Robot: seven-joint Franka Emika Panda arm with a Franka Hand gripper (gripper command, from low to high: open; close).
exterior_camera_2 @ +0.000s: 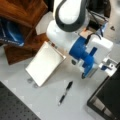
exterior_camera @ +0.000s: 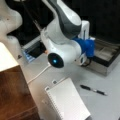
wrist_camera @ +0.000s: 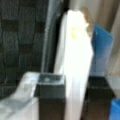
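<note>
In both front views the arm bends low over the tabletop [exterior_camera: 105, 100], its blue-and-white wrist reaching toward the black tray [exterior_camera_2: 107, 100], while the pen [exterior_camera_2: 65, 93] lies flat and well apart, just beside the notepad [exterior_camera: 67, 102]. In the wrist view the gripper [wrist_camera: 75, 100] is closed on a white block [wrist_camera: 75, 62], one dark finger [wrist_camera: 51, 97] on each side. The block's long axis runs from the gripper toward the view's top.

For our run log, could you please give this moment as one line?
gripper: around white block | pen: lying on table | notepad: beside pen
</note>
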